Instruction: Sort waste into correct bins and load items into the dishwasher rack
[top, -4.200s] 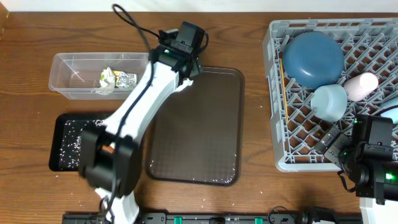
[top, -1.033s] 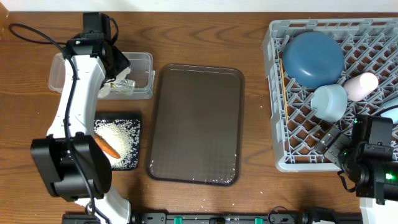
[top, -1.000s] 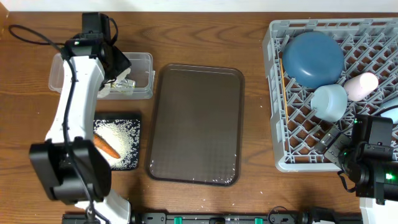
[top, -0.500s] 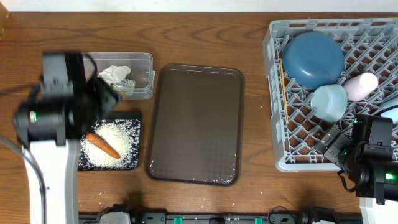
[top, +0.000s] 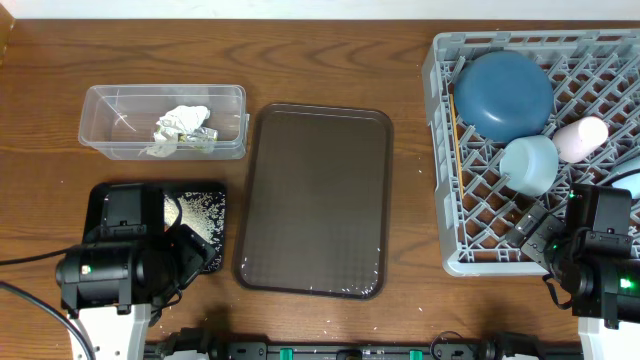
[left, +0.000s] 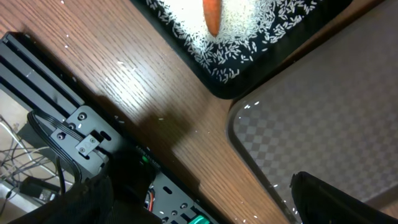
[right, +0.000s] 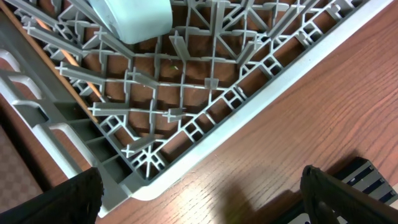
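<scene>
Both grippers gape wide and empty, the left gripper (left: 199, 202) with the carrot (left: 212, 14) and rice (left: 249, 34) in the black tray (left: 216, 89) just ahead of it, the right gripper (right: 199, 193) above the rack (right: 205, 127) at its corner.

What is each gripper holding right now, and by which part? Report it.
Nothing is held. The left gripper and the right gripper both stand open with nothing between their fingers; the carrot lies on the rice.

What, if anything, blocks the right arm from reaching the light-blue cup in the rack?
Probably yes: the light-blue cup lies uncovered in the rack, just ahead of the open right claw, only low pegs between.
</scene>
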